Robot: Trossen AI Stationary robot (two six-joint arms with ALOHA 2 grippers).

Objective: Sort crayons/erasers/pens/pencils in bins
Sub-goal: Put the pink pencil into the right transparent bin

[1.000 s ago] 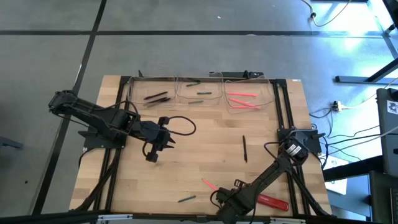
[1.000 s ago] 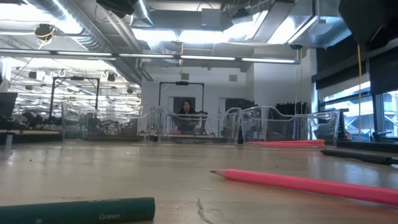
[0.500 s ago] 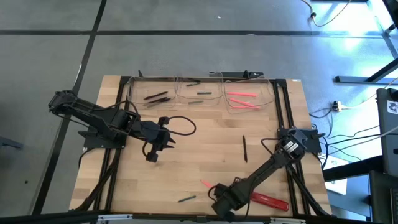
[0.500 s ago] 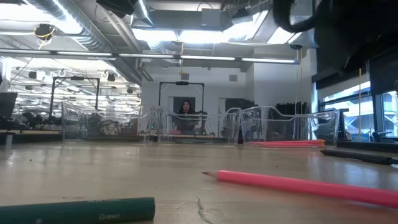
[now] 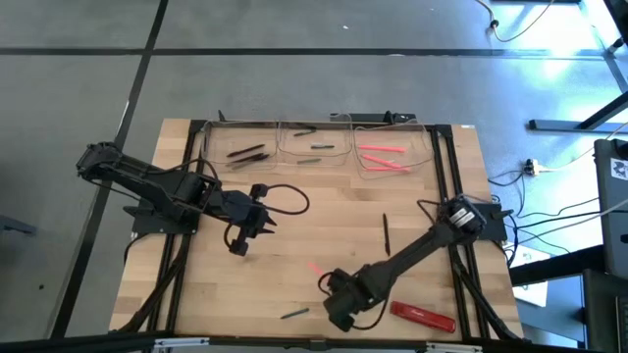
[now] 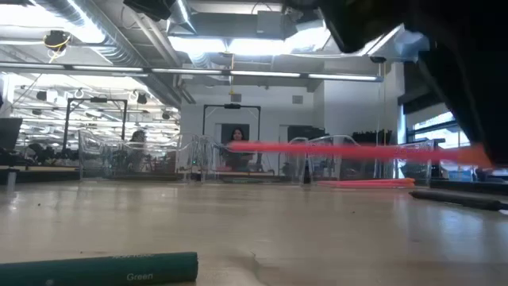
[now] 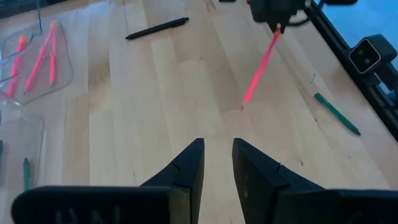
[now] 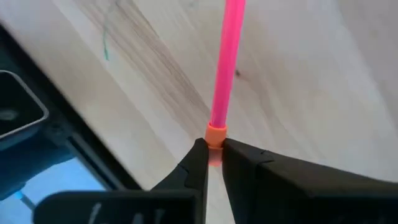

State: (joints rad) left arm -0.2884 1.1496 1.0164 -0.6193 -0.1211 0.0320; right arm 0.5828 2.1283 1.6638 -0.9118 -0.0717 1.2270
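A pink pencil is pinched at its orange end by the right end effector, lifted above the desk near 6 o'clock; light, stiff, likely to pivot

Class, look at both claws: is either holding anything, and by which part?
The right claw holds a pink pencil by its orange end; the left claw holds nothing.

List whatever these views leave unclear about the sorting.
- High view: the pink pencil held by the right gripper shows only as a speck.
- Low view: it is motion-blurred; a dark arm hides its held end.
- Bins: dark contents hard to make out in the low view.
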